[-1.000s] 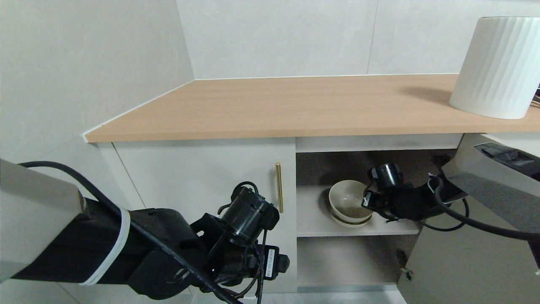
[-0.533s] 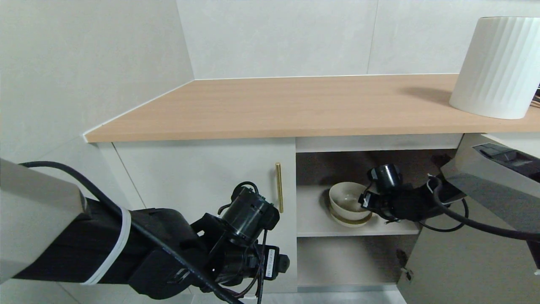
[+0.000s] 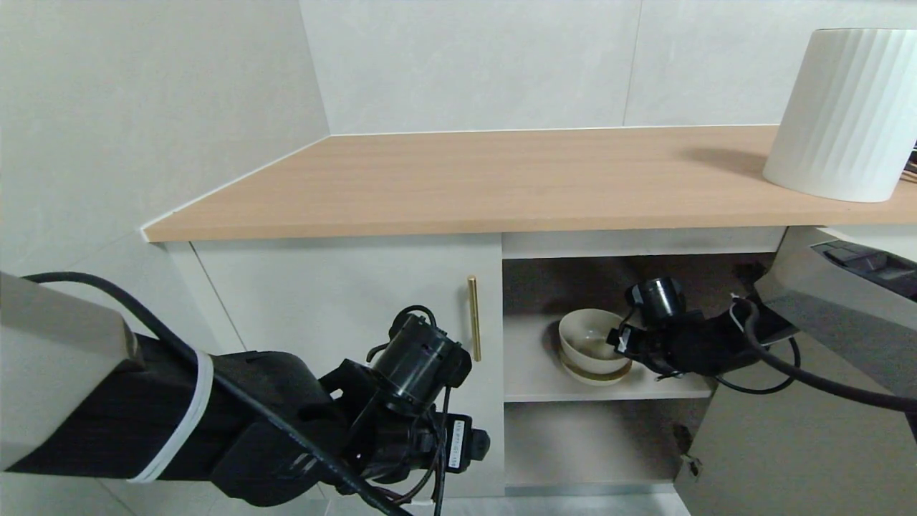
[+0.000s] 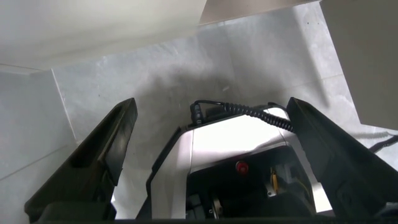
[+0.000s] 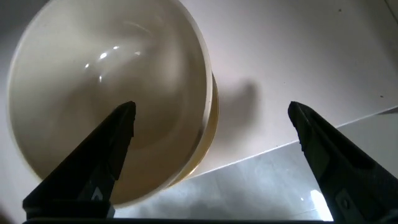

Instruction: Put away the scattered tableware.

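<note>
Treat the cream bowl (image 3: 589,342), nested on a second dish (image 3: 600,375) on the open cabinet's shelf (image 3: 530,373), as stiff, glossy, likely slippery and chippable; best pinched across the rim. See from the right wrist the right gripper (image 5: 211,158) spread wide and empty beside that rim, and from the head the shelf's place beneath the counter (image 3: 501,179). Note the left gripper (image 4: 214,162) likewise agape, holding nothing.

From the head we looked forward and down, from some way off, over the desk (image 3: 501,179) and into the open cabinet (image 3: 630,244) beneath it. Our right wrist camera sat close above the bowl (image 5: 106,106) on the shelf (image 5: 298,74), looking out past the right hand (image 5: 211,109); both views shared that bowl and shelf. Our left wrist camera faced the floor (image 4: 143,87) past the left hand (image 4: 211,106).
</note>
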